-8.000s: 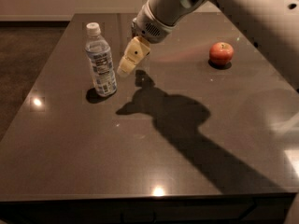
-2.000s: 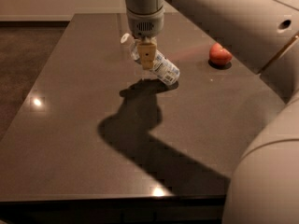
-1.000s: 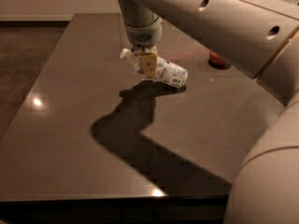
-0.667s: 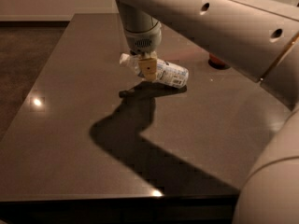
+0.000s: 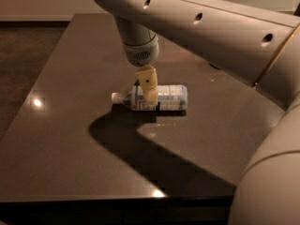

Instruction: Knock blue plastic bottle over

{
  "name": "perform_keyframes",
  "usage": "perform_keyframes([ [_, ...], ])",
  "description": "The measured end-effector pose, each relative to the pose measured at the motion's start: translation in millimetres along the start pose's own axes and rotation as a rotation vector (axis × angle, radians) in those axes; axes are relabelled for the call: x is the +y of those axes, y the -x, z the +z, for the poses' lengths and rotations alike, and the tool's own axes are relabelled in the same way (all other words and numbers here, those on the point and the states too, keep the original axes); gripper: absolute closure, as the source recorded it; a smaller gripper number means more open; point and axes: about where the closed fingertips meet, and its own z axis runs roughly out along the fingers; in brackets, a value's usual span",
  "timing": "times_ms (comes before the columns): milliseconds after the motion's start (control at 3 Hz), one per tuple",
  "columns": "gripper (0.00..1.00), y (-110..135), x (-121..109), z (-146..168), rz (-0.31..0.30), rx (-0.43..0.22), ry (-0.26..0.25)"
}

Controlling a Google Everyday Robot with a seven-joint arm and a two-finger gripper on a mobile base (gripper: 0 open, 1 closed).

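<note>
Bottle (image 5: 171, 97) lies flat on its side near the middle of the table (image 5: 61, 78). Its white cap points to the view's left and its base to the right, with the checkered label facing the camera. It rests on the surface, well clear of every visible edge. Judged against the task, the bottle is down and the knock appears done. What remains is a clean release of the area. That step is best done by raising the gripper (image 5: 149, 90) straight up before any sideways travel, since a round bottle on a glossy top is likely to roll at a slight nudge. A sideways brush could send it toward the near or far edge. The gripper hangs roughly over the bottle's middle and overlaps it in the view. Contact cannot be confirmed, and whether the gripper is spread or pressed together cannot be told. The wrist (image 5: 139, 50) points nearly straight down, tilted slightly, from a grey cylindrical joint. The arm (image 5: 211, 27) sweeps in from the upper right as a broad pale beam and fills the right side of the view. It casts a heavy shadow (image 5: 154, 158) across the table in front of the bottle.
</note>
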Motion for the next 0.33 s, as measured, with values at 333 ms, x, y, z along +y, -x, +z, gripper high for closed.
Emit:
perform_keyframes([
  [333, 0.0, 0.0, 0.0, 0.0, 0.0, 0.0, 0.0],
])
